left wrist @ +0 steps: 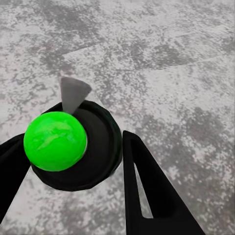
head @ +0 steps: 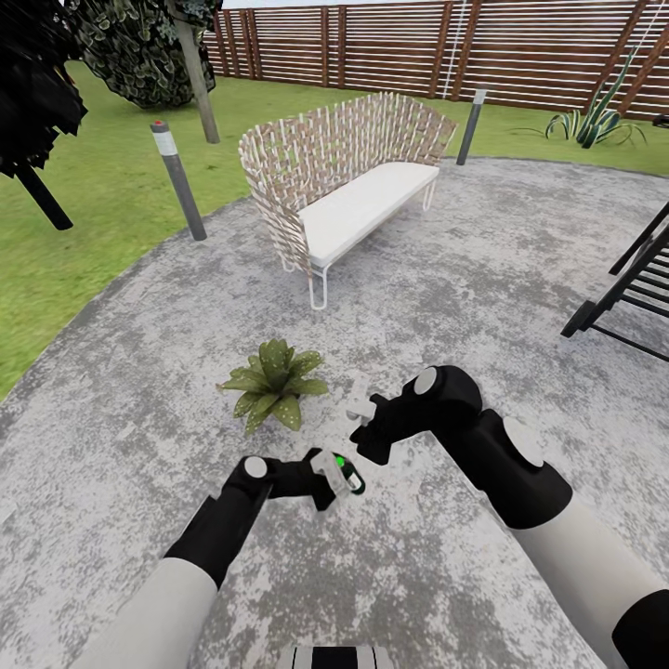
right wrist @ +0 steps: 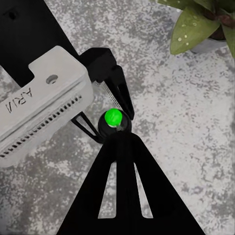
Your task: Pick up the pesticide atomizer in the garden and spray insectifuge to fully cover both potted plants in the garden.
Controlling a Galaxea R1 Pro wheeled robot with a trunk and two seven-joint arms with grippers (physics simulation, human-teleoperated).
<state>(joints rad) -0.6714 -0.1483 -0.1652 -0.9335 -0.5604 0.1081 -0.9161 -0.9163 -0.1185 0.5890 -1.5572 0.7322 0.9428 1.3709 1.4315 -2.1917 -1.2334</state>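
The left gripper [head: 336,476] clamps its fingers [left wrist: 147,186] on the pesticide atomizer [head: 350,477], green cap [left wrist: 55,141] showing between them, above grey paving [head: 465,279]. Just beyond lies a potted plant [head: 272,381]. How far the right gripper [head: 362,409] fingers [right wrist: 122,196] stand apart cannot be told.

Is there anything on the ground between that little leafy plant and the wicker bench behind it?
No. In the head view, only bare grey paving lies between the potted plant and the bench.
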